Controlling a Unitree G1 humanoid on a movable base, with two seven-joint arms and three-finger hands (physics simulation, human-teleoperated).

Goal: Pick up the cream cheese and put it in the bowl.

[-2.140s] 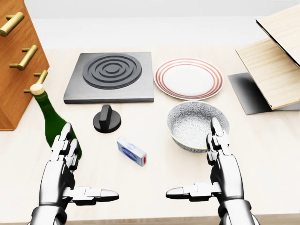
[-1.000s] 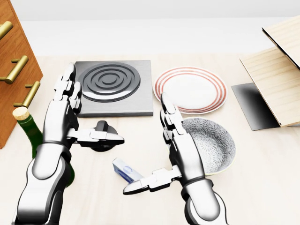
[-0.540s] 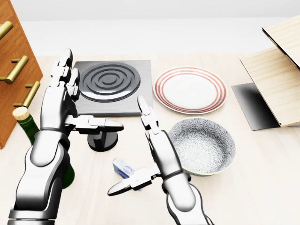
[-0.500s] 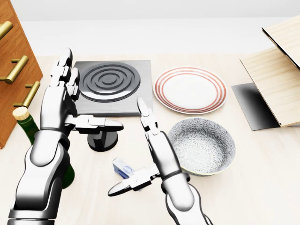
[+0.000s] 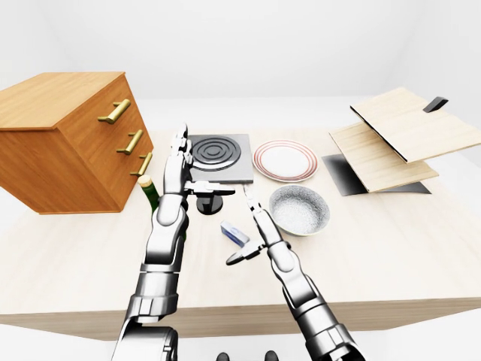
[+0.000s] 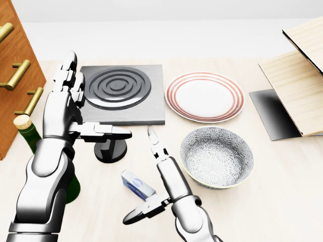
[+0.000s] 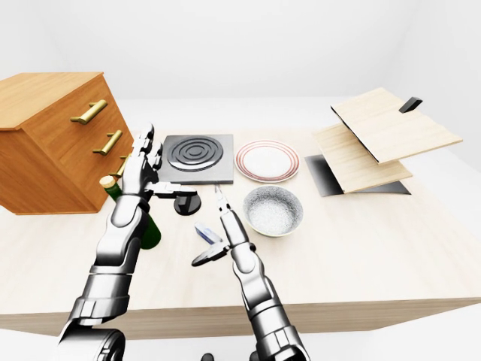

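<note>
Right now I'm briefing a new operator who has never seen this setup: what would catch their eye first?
Two chrome arms dominate the head view: the left hand raised open by the stove plate, the right hand open beside the small cream cheese box. Right of it sits the patterned bowl, below a red-rimmed plate.

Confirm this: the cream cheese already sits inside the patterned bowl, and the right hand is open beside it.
Not quite. The cream cheese lies on the table, left of the patterned bowl in the head view, and the bowl holds nothing. The right hand is indeed open beside the cream cheese.
</note>
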